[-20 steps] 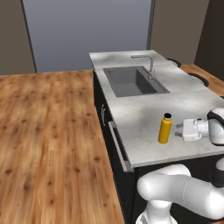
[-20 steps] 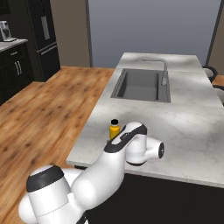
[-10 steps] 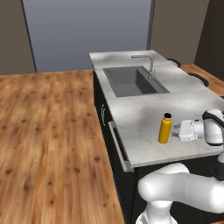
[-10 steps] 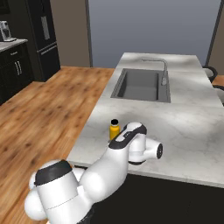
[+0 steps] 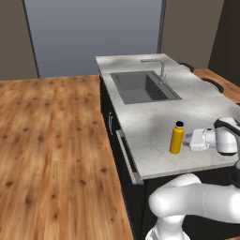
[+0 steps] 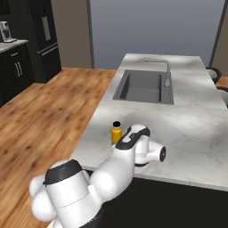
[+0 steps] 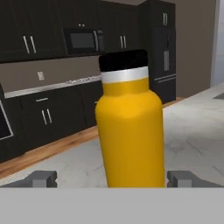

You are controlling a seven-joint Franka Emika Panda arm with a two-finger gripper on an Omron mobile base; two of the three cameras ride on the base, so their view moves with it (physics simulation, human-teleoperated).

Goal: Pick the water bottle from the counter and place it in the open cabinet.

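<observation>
On the counter (image 5: 154, 126), near its front edge, the water bottle (image 5: 176, 138) stands upright. Your gripper (image 7: 111, 178) sits level, fingers apart and still short of the bottle, because a side grasp suits it.

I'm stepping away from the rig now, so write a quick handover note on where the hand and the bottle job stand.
Hand: open, level with the water bottle, fingers just short of it, not closed on it.
Water bottle: upright on the counter, near the front edge, well short of the sink.
Under way: the approach to the bottle.
Left: finish the approach, close on the bottle, lift it, carry it to the open cabinet and set it inside.
</observation>
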